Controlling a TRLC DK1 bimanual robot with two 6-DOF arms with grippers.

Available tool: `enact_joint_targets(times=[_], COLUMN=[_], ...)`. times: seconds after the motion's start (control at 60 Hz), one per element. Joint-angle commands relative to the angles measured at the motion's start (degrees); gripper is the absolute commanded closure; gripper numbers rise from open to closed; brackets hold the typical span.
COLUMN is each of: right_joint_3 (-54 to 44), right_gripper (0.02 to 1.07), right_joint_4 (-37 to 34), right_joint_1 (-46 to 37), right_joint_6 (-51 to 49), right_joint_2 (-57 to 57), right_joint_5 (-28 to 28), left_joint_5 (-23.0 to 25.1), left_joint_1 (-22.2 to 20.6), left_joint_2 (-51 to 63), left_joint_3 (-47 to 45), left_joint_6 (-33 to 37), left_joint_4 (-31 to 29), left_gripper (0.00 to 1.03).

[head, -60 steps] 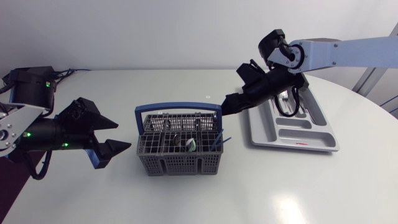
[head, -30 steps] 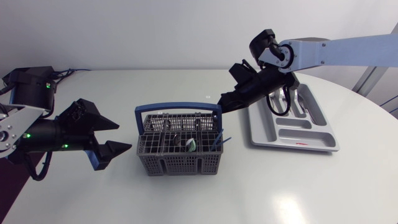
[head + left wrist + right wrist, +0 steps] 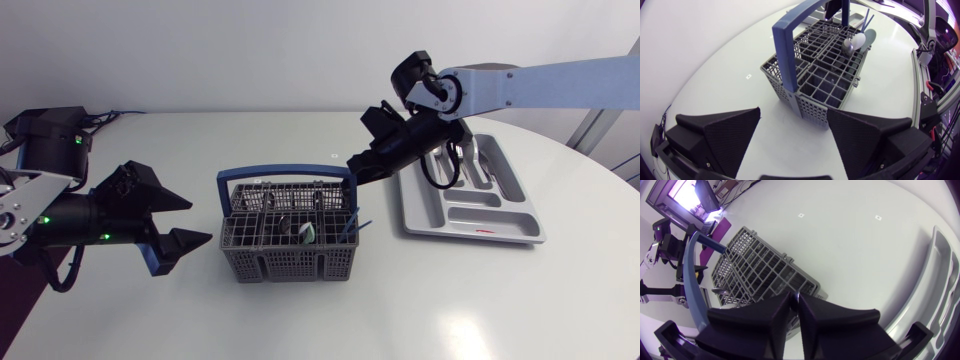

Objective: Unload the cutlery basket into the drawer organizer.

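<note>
Basket (image 3: 288, 264) mid tabletop, cutlery (image 3: 305, 232) inside; organizer (image 3: 470, 236) to its right. L claw (image 3: 200, 220) wide open, empty, just left of basket, prob. to brace it. R claw (image 3: 353, 167) pinched closed on a thin piece of cutlery, by basket's far-right corner, prob. about to lift it out.

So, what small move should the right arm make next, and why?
Probably keep the right gripper shut and lift the thin piece it holds out of the basket. Its fingers are shut with a thin shiny thing visible between them, it hangs by the basket's far rim, and the spoons stand inside, not yet unloaded.
</note>
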Motion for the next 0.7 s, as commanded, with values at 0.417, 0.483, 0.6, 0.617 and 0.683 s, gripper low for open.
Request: enact_joint_targets(times=[0.417, 0.483, 0.6, 0.617, 0.683], right_joint_3=[-0.22, -0.3, -0.65, -0.65, -0.65], right_gripper=[1.01, 1.01, 1.01, 1.01, 1.01], right_joint_4=[-0.32, -0.41, -0.58, -0.67, -1.11], right_joint_1=[0.86, 0.69, 0.34, 0.34, 0.16], right_joint_6=[2.27, 2.27, 2.27, 2.27, 2.27], right_joint_2=[-3.93, -4.63, -5.6, -5.69, -6.22], right_joint_5=[0.39, 0.13, -0.58, -0.58, -1.81], left_joint_5=[0.59, 0.59, 0.59, 0.59, 0.59], left_joint_1=[-0.5, -0.5, -0.5, -0.5, -0.58], left_joint_2=[-0.81, -0.81, -0.9, -0.99, -1.08], left_joint_3=[-1.86, -1.94, -2.21, -2.21, -2.3], left_joint_6=[1.57, 1.57, 1.57, 1.57, 1.48], left_joint_4=[-0.03, -0.03, -0.03, -0.03, -0.03], left_gripper=[0.05, 0.05, 0.05, 0.05, 0.05])
